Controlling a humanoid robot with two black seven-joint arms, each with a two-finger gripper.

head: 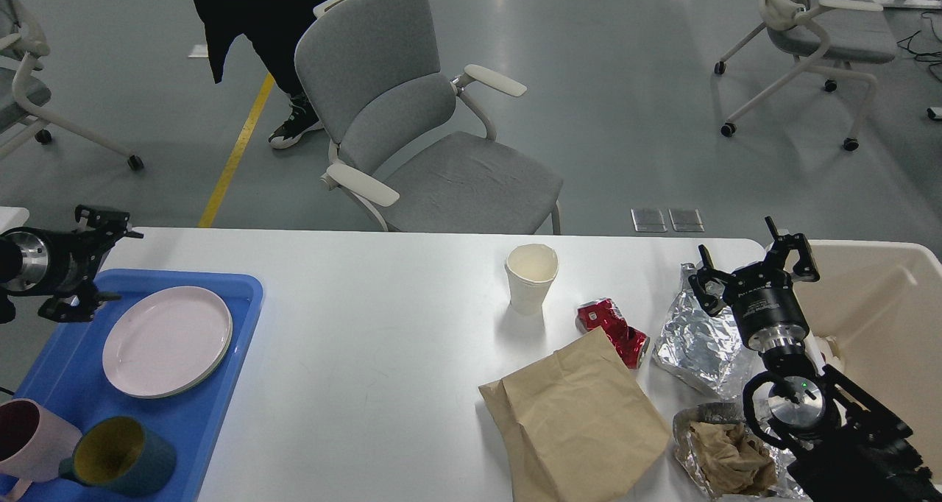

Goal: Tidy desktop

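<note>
The large white rectangular desk (353, 340) with rounded corners fills the lower part of the view. At its left end a blue plastic tray (221, 384) is seen, carrying a pale pink round plate (167, 340), a pink mug (26, 439) and a dark teal mug (121, 458). The left pincer (99, 263) is held above the tray's far left corner, spread and empty. The right pincer (751, 266) is raised over crumpled silver foil (695, 344), spread, beside a beige rectangular bin (883, 303). A white paper cup (530, 277), a crushed red can (614, 329) and a brown paper bag (581, 421) are found nearby
</note>
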